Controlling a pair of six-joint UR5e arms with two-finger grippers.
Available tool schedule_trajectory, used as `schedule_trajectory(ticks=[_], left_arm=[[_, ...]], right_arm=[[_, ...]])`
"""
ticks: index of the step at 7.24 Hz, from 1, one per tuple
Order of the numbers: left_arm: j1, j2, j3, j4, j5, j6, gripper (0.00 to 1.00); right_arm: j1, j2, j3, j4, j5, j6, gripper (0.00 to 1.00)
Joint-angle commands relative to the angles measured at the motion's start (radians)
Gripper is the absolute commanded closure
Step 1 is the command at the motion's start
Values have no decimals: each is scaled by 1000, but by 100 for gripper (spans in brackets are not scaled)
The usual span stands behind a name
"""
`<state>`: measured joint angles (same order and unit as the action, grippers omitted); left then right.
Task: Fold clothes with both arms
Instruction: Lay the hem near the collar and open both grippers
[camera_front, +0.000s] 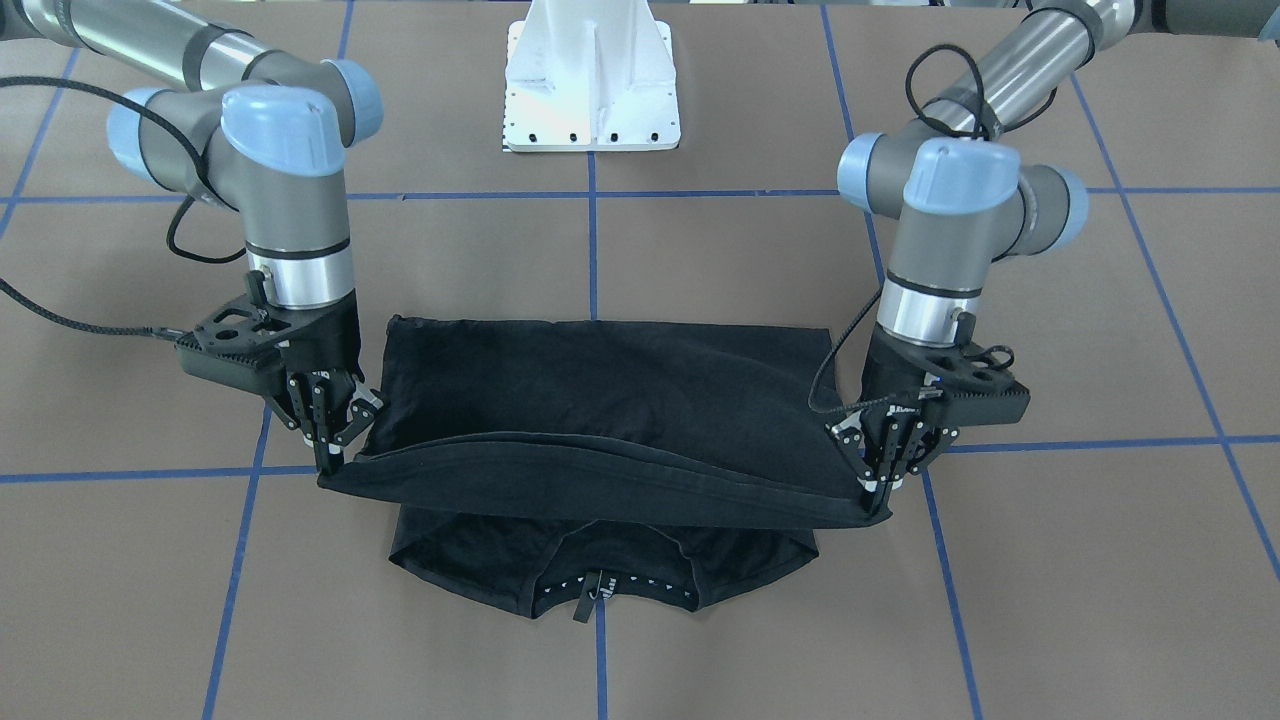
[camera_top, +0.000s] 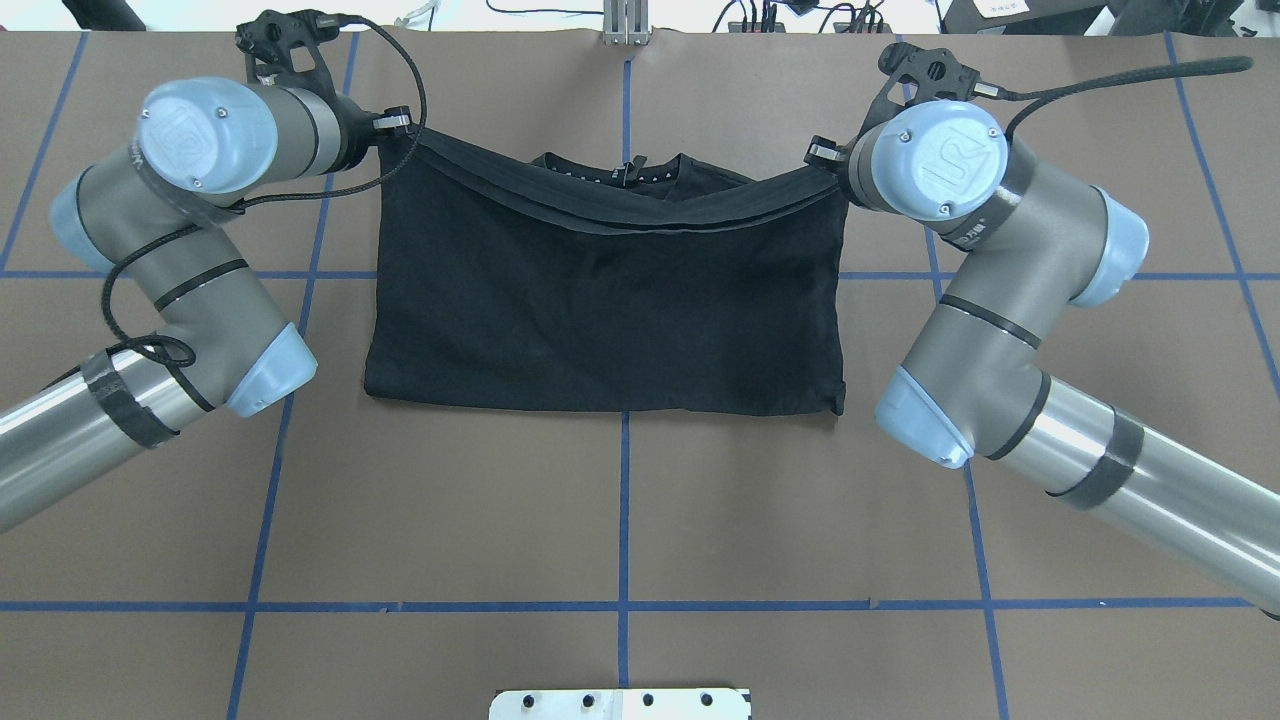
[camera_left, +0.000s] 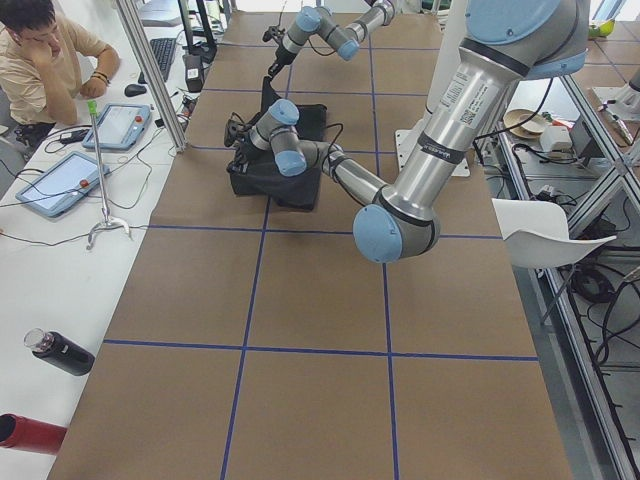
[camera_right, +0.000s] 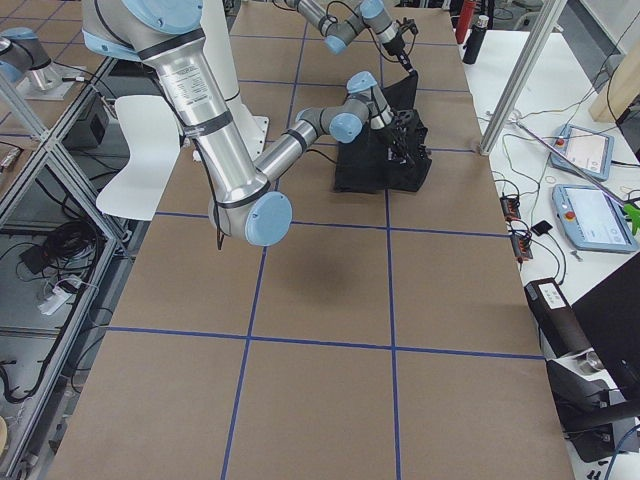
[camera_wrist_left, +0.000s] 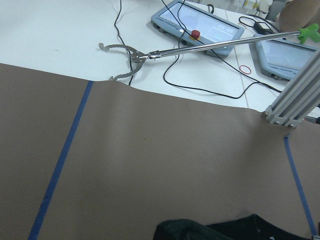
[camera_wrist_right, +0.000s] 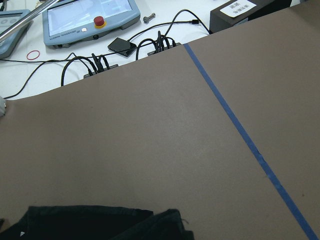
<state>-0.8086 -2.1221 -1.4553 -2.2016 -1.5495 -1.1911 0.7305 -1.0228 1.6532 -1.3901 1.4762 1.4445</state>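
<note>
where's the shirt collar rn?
Front-facing view, low centre: the collar lies on the table over the blue centre tape line, just below the raised T-shirt edge stretched between the left gripper and right gripper.

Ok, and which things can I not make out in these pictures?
T-shirt: its table-facing side is hidden in every view; only plain black shows.
Left hand and right hand: in the overhead view, hidden under their own wrists.
Wrist views: the cloth is cut off by the bottom edge.
Neck label: too small to read.
</note>
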Motion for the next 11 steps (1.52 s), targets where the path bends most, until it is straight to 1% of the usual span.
schedule_trajectory(ticks=[1, 2, 3, 4, 5, 6, 7, 8, 9, 10, 11], left_arm=[[2, -1, 64, -36, 3, 100, 100], [8, -1, 72, -36, 2, 100, 100], [9, 2, 70, -50, -3, 117, 63], [6, 8, 61, -79, -7, 210, 12], [0, 20, 31, -99, -20, 264, 0], [-6, 54, -18, -99, -128, 274, 0], [-14, 111, -101, -99, -224, 315, 0], [-12, 175, -175, -99, -257, 317, 0], [-3, 233, -218, -101, -258, 303, 0], [8, 279, -233, -146, -262, 286, 0], [76, 339, -220, -253, -256, 248, 0]], right_arm=[[0, 27, -62, -1, -2, -1, 100], [-2, 35, -84, -1, 0, -1, 100], [-2, 41, -104, -1, 0, -1, 94], [6, 40, -104, -1, 4, -1, 31], [29, 62, -99, -4, 25, -68, 0], [79, 64, -93, -9, 159, -85, 0], [110, 53, -66, -7, 247, -172, 0], [110, 20, -37, -3, 250, -193, 0], [109, 10, -15, -1, 248, -193, 0], [96, 10, -7, 0, 243, -191, 0], [90, 10, -7, 0, 236, -191, 0]])
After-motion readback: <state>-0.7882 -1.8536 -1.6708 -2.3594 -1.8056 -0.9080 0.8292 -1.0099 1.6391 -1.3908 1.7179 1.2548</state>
